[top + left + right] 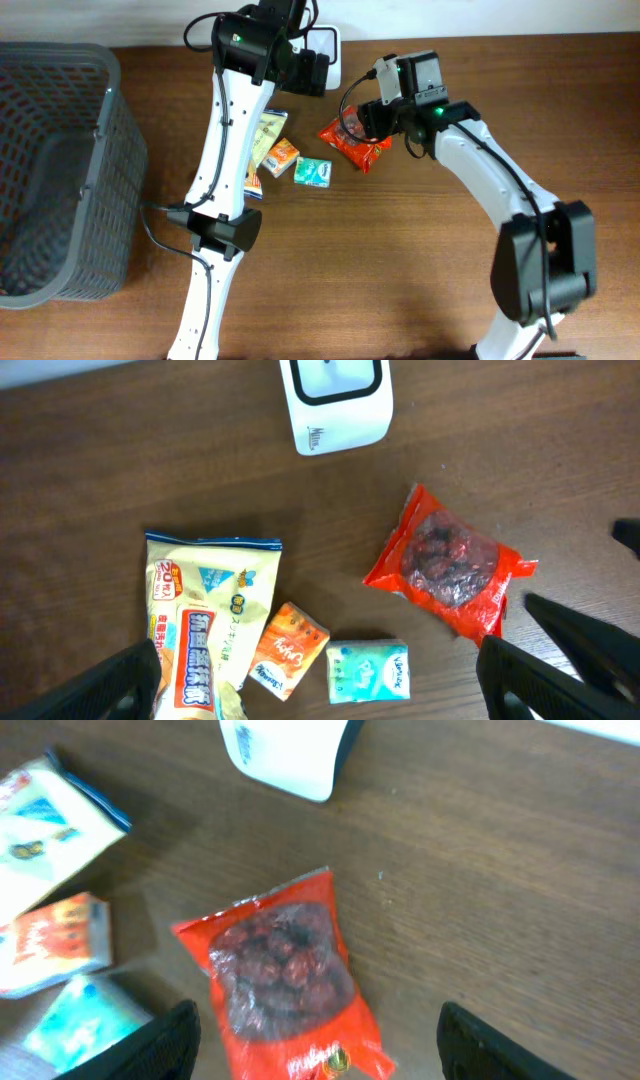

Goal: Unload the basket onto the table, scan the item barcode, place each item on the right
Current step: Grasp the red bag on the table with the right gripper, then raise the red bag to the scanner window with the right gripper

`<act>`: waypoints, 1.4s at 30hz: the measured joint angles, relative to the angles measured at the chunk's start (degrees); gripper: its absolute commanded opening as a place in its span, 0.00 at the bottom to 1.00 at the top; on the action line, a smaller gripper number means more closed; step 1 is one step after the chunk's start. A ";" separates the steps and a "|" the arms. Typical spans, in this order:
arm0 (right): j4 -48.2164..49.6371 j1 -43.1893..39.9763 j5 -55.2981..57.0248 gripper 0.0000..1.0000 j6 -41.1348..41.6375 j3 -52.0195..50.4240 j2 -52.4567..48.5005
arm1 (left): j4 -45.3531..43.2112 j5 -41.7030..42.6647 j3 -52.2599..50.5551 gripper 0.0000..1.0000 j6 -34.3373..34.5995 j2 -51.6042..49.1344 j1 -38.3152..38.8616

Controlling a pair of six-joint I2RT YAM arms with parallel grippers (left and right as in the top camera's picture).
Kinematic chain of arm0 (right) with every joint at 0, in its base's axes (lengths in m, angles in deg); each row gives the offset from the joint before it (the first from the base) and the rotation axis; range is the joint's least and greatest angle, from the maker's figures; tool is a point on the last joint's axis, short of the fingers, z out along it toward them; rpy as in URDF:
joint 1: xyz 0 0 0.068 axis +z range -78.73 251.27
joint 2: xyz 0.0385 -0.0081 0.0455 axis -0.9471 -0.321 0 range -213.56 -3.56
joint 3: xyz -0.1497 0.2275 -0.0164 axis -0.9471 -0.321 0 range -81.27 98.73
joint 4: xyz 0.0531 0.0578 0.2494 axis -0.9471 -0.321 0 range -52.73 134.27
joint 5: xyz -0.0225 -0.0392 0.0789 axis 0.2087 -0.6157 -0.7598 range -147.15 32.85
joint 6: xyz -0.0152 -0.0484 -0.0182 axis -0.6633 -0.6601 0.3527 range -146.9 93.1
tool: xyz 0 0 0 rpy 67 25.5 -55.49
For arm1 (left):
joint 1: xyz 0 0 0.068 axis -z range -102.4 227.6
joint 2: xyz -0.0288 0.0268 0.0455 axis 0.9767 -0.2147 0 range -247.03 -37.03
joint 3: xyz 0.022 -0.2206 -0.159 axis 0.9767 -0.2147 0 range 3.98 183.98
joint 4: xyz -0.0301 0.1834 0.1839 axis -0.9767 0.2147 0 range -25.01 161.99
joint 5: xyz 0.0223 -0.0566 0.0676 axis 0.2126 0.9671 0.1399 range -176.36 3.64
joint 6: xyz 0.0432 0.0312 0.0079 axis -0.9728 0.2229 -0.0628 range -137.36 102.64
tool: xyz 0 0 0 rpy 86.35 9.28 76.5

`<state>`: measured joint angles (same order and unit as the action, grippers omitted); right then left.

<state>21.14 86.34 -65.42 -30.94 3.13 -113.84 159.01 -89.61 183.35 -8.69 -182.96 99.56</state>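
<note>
Nearest us, in the right wrist view, the right claw (320, 1045) hangs over the bag (285, 970). Its two fingers are wide apart, one off each long side of the bag and neither pressing on it, so it holds nothing. We judge that stance a set-up for a pinch across the narrow width, which would leave both flat faces free to turn toward a reader. The bag, which we take to be the item due for scanning, lies flat and tilted on the worktop (400, 280), just right of centre in the overhead view. Its clear window shows dark red dried fruit. We see no barcode on the upward face, so we guess it is underneath.

The left claw (320, 655) is wide too and empty, held above the other goods, probably to stay out of the way. At lower left of its view lie a yellow packet (210, 620), an orange pack (290, 650) and a teal pack (370, 672). They sit close together but apart from the bag, which gives the right claw room.

Farther off, at the top edge, stands the white scanner (335, 400), its dark window facing out over the worktop. The bag is near it, so the carry should be short.

At far left sits the grey basket (75, 55); we make out nothing in it.
</note>
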 measured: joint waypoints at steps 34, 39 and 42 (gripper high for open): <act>24.59 -3.37 -16.61 0.04 35.08 11.15 -13.55 | -0.11 0.00 0.00 0.99 0.00 0.00 0.00; 34.23 3.52 1.03 0.04 35.17 11.19 -18.34 | -0.04 0.00 0.00 0.99 0.00 0.00 0.00; 37.35 3.28 3.10 0.04 35.06 11.17 -21.46 | -0.11 0.00 0.00 0.99 0.00 0.00 0.00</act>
<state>58.49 89.62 -62.32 4.12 14.30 -135.30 158.90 -89.61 183.35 -8.69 -182.96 99.56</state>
